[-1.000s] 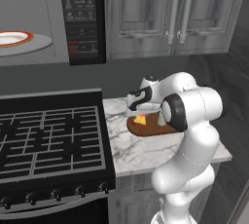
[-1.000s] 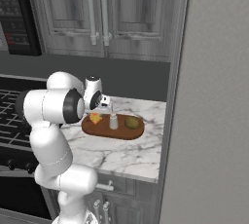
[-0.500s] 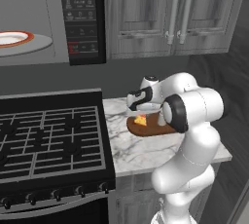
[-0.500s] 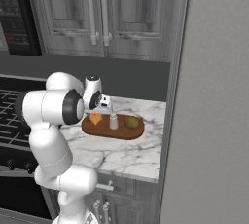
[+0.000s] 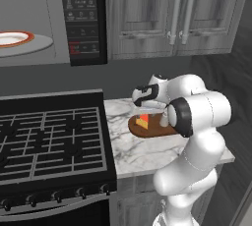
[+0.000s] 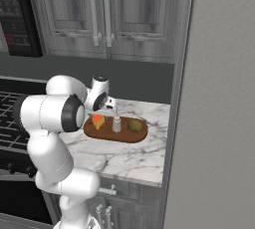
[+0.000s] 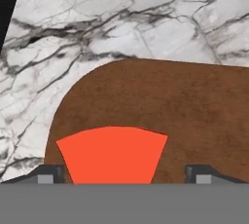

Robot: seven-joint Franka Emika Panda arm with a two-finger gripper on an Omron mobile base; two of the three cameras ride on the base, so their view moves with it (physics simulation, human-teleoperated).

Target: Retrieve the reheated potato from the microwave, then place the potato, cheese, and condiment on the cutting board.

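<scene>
- Marble worktop sits right of a black stove, grey cabinets above, microwave upper left with door open.
- Plate with orange-red rim sits inside the microwave, no potato on it.
- Board lies on the worktop near the back wall; it carries all three items in a row.
- Cheese at the stove-side end, condiment in the middle, potato at the far end; each just beside the next, apart from what I can tell.
- Gripper hovers just above the cheese end; the fingers stand wide, one either side of the red cheese top in the hand view, gripping nothing.
- Cheese looks flat on the board, well inside its rounded end.
- Judgement: task looks essentially done; what's left is lifting the hand clear.
- Risk: fingers sit low and straddle the wedge, so any sideways drift on retreat could clip it and push it off the near end.
- Risk: the condiment is tall and narrow and close to the hand; a swing of the wrist toward it could tip it, and it may roll off the board.
- Risk: potato is round, so a knock to the board could set it rolling.
- Safest call: straight lift before any sideways move.
</scene>
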